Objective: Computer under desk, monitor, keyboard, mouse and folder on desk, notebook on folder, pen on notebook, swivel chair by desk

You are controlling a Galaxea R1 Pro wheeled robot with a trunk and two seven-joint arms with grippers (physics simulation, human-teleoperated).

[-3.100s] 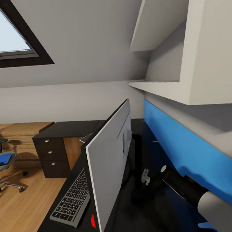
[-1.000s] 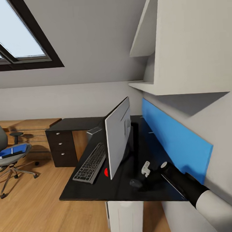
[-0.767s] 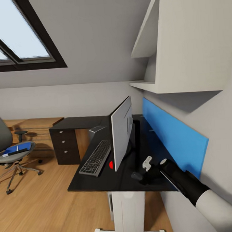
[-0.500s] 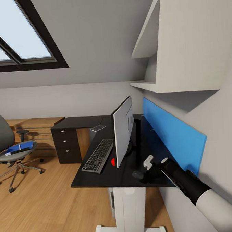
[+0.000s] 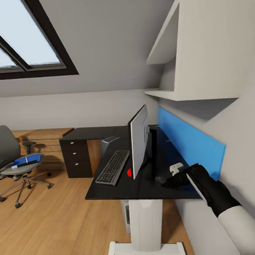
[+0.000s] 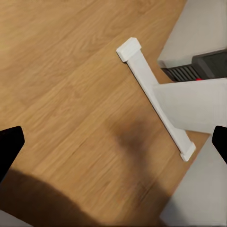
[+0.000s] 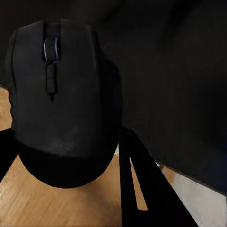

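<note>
Mouse (image 7: pixel 61 104) between right tool (image 7: pixel 61 156) fingers

Right arm (image 5: pixel 218 199), head view: lower section pale grey-white, smooth and rounded. Section nearer the wrist is matte black, with a thin pale stripe running lengthwise along its lower-left edge. Wrist narrows into a black block. A small white bracket-like fitting (image 5: pixel 176 167) sits on top near the right hand (image 5: pixel 164 180), which is black; finger detail too dark to resolve.

Right wrist view: dark finger edges, thin black struts, no markings legible.

Left wrist view: left hand's fingers (image 6: pixel 9 146) appear as two plain black tips at opposite edges of the picture, matte, no visible screws or cables.
</note>
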